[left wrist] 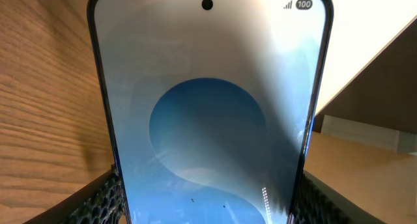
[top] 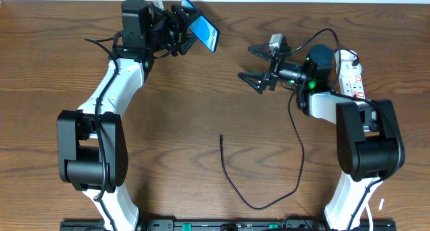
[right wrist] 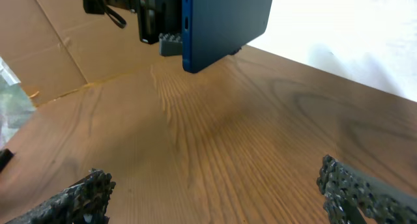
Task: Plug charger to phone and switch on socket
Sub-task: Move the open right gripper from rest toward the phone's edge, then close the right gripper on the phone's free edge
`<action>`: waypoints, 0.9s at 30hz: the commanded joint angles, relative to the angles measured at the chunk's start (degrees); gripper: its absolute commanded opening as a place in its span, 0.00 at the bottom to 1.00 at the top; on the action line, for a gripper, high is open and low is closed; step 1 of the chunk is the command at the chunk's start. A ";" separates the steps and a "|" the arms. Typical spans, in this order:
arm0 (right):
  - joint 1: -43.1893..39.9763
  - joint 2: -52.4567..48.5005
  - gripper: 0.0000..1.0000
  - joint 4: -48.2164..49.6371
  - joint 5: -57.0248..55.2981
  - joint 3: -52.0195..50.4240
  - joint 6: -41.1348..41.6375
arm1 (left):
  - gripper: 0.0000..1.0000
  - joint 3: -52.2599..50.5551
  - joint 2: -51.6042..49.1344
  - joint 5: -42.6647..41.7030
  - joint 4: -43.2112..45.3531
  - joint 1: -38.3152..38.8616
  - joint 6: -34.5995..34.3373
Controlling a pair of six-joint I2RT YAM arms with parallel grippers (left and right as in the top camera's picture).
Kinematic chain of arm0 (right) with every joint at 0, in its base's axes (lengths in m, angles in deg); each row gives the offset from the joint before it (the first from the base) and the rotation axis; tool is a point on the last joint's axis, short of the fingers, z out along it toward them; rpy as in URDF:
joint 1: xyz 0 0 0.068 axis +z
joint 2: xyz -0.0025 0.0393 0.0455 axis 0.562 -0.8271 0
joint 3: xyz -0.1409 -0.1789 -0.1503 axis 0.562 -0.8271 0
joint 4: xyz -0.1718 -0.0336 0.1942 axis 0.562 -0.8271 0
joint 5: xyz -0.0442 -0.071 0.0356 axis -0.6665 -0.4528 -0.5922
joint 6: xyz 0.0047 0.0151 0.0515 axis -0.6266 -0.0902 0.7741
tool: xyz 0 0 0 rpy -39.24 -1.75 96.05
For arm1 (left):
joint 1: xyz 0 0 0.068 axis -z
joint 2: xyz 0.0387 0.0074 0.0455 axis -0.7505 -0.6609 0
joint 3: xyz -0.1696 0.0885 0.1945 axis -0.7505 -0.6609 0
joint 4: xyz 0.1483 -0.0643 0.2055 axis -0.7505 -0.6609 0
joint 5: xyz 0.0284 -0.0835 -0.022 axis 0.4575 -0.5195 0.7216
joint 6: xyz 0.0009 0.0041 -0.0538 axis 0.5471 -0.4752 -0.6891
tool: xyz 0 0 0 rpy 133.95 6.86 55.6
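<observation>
Wooden table (top: 54,76) carries the charger (top: 232,184). Its plug tip (top: 221,137) lies flat with its long axis pointing away from the arm bases, on the base side and slightly left of the right gripper (top: 246,62), the nearer one, which is spread wide and empty. The left gripper (top: 186,27) pinches the phone (top: 204,32) by its edges, raised off the wood, while the socket (top: 352,73) lies behind the right arm.

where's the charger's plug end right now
In the overhead view the charger tip lies loose mid-picture on the table, below and left of the open right gripper.
</observation>
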 commanded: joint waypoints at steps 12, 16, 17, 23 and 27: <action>3.80 -0.20 0.99 3.43 -5.81 0.63 -1.01 | 0.07 0.87 2.43 2.38 0.57 -0.02 -0.52; 3.80 -0.20 0.99 4.15 -8.11 0.63 1.97 | 0.07 0.87 2.43 4.55 0.50 0.59 -0.46; 3.80 -0.20 0.99 4.15 -9.18 0.63 3.72 | 0.07 0.87 2.43 4.90 0.57 0.83 -0.33; 3.87 -0.20 0.99 4.31 -13.14 0.63 10.95 | 0.07 0.87 2.43 7.43 0.59 2.54 0.63; 3.87 -0.20 0.99 4.87 -13.14 0.63 11.69 | 0.07 0.87 2.43 8.61 0.59 3.72 1.03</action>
